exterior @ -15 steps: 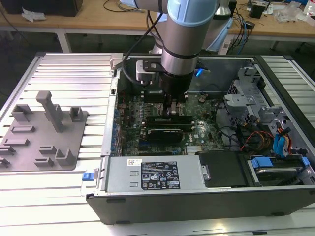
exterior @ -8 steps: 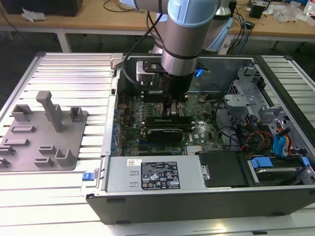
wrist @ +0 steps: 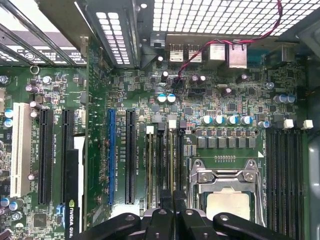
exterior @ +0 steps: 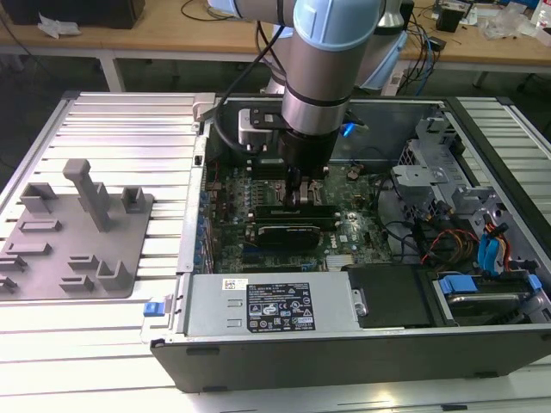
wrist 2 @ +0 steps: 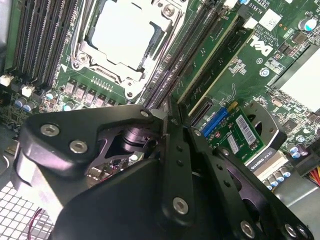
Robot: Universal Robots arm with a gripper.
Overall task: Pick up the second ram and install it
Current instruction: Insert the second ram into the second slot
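Gripper fingers [wrist 2: 172, 125] are seen drawn close together, lowered over the memory slots [wrist: 165, 165] beside the CPU socket [wrist 2: 127, 35] on the motherboard [exterior: 344, 232]. Whether the second ram [wrist 2: 200, 75] is pinched between them cannot be told; a thin green board is seen standing in the slot just ahead of the fingertips. A grey tray [exterior: 73, 245] is left on the table [exterior: 129, 120] outside the case.
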